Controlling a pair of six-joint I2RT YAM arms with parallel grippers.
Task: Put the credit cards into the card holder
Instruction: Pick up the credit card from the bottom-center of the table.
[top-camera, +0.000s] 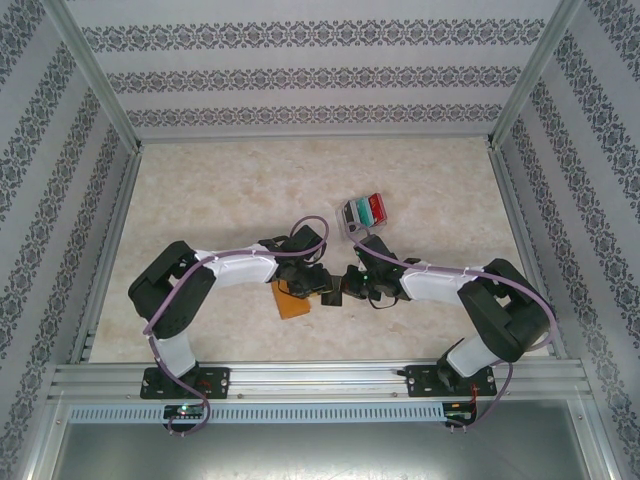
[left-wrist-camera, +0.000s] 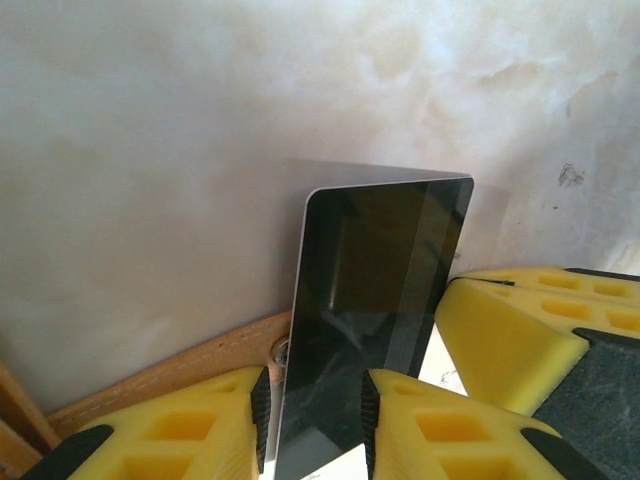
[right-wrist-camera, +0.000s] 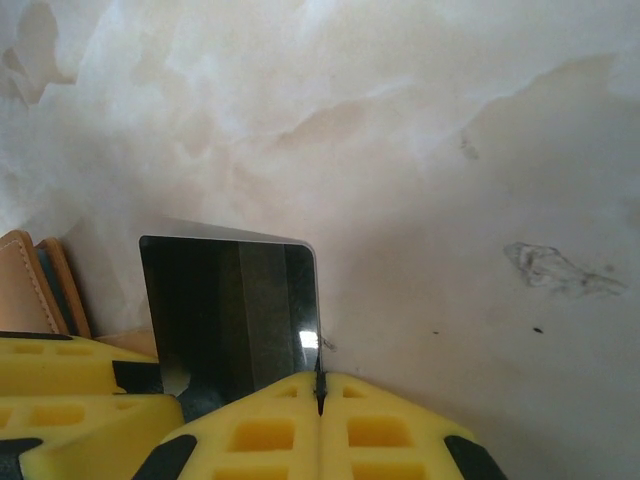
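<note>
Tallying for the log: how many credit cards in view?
4: black card in the right gripper by the card holder; grey-white card, teal card and red card fanned beyond it. Others may be hidden.

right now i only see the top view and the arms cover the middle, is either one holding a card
Observer: Yes, the right gripper has the black card sticking out from between its jaws.
Operator: and the left one
Observer: The left gripper is still open, tips either side of the card; it isn't gripping it yet.
Operator: is the card near the wallet
Observer: The card holder shows its tan edge and snap stud right beside the card's lower left edge.
</note>
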